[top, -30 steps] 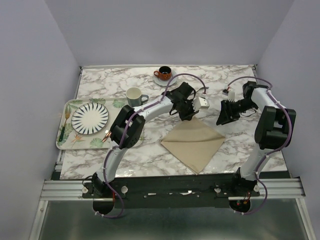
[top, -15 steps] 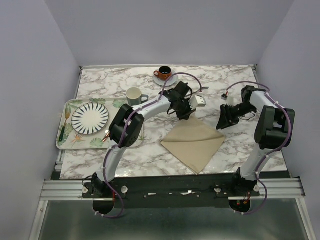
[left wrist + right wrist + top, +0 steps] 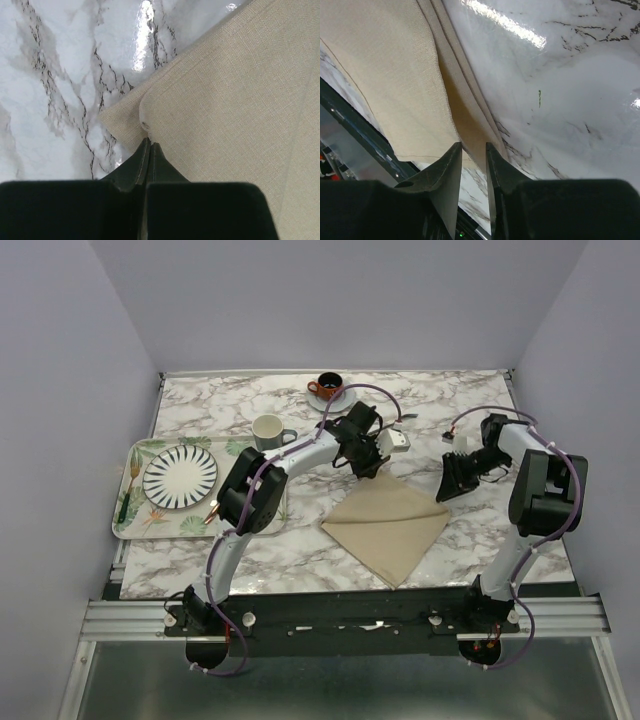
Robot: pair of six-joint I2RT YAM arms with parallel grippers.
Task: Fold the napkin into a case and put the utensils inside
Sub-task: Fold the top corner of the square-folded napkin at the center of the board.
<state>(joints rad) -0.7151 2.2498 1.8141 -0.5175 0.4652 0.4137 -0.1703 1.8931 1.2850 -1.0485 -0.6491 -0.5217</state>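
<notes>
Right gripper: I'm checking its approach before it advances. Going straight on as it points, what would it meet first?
Probably the napkin: its layered edge lies just beyond the right gripper, though the gripper's height above it is unclear.

The table point(image 3: 170, 565) has a white marble top veined in grey and brown, glossy enough that the light from above shows on it as patches of bright glare point(image 3: 142, 20) in both wrist views. Behind the table rises a plain, pale lavender-grey back wall point(image 3: 330, 300), while a matching left wall point(image 3: 60, 440) and right wall point(image 3: 595, 360) stand close along the table's sides. A ribbed aluminium rail point(image 3: 130, 618) runs along the table's near edge, with a dull grey metal sheet point(image 3: 330, 692) just in front of it.
</notes>
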